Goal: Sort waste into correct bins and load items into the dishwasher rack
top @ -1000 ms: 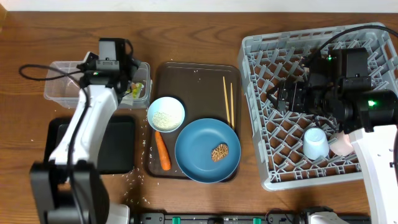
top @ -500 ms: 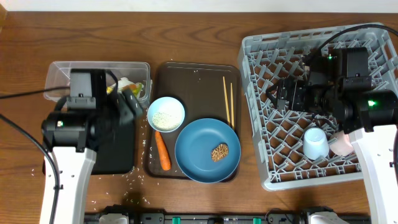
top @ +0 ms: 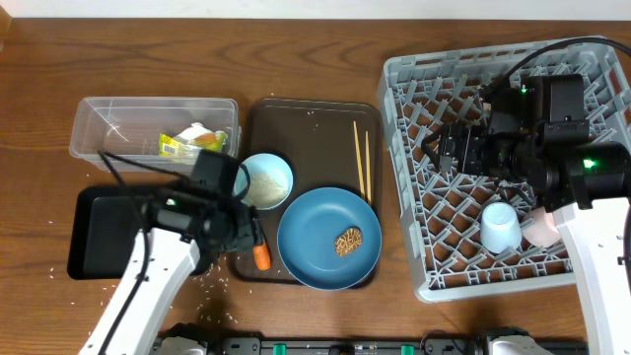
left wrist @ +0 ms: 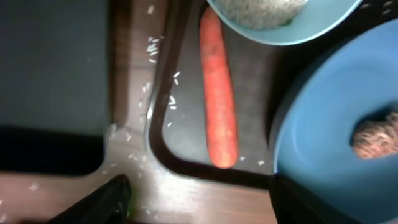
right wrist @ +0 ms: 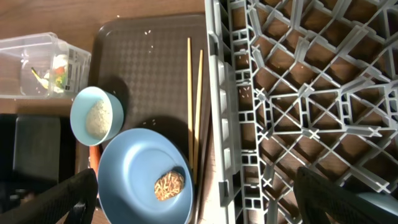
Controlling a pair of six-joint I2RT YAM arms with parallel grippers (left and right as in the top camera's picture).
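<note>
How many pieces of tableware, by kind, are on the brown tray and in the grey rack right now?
Plates: 1, the blue plate
Bowls: 1, the bowl holding rice
Cups: 2, the light blue cup and the pink cup
Chopsticks: 2, the wooden chopsticks
Total: 6

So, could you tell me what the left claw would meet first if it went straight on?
Probably the orange carrot on the brown tray, lying centred ahead of the open left claw; depth is unclear.
</note>
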